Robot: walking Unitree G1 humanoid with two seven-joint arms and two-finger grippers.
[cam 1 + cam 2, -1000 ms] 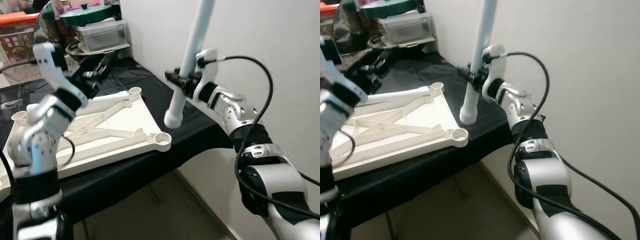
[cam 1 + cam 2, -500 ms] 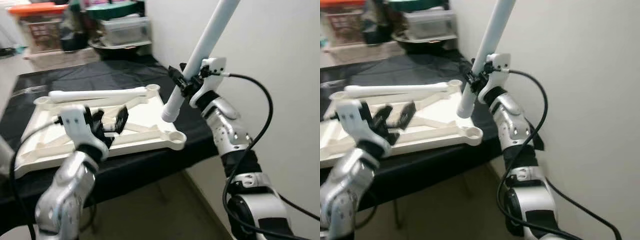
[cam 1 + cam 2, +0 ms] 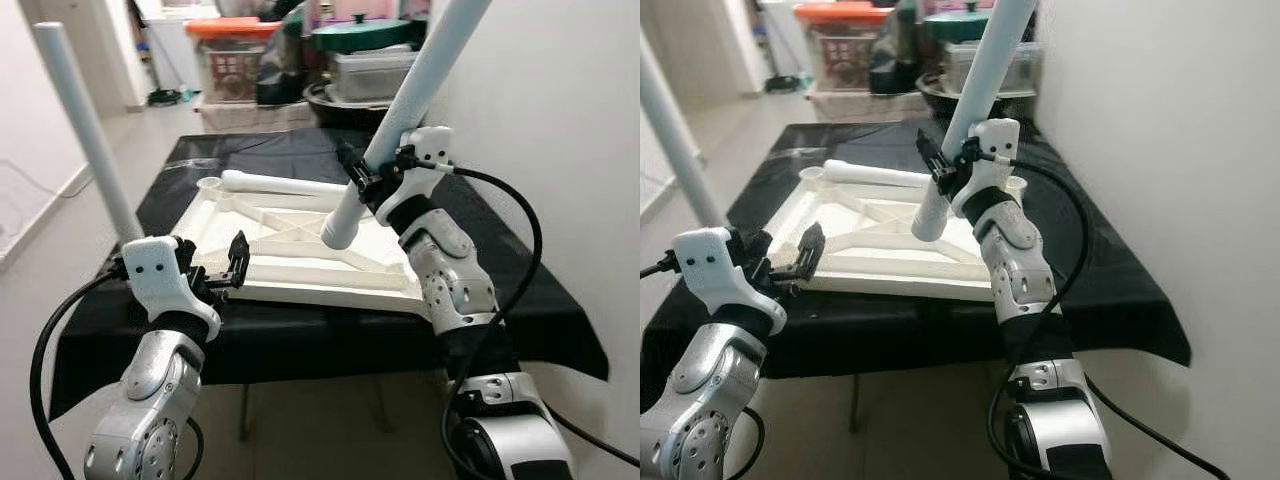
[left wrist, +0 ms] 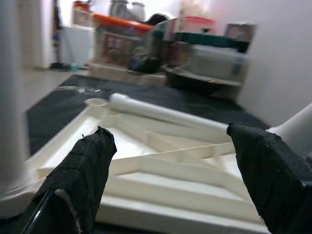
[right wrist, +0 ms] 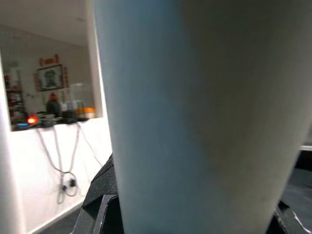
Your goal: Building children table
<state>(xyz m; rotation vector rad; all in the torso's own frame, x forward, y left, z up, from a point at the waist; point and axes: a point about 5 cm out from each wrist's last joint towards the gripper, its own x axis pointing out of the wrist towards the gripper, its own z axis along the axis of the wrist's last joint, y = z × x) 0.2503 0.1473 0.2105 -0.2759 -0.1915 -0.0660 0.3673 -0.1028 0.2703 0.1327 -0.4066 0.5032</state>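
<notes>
Black cloth covers the tabletop (image 3: 540,300), now seen whole across mid-frame because the camera has swung since a second ago. At centre lies the white table top panel (image 3: 300,250), underside up, with one loose leg (image 3: 285,184) across its far edge and another leg (image 3: 85,130) standing upright at the upper left. The right end effector (image 3: 375,180) stays clamped on a slanted white leg (image 3: 420,90), lower end over the panel. The left end effector (image 3: 218,272), earlier raised, hovers open-fingered at the panel's near left edge.
</notes>
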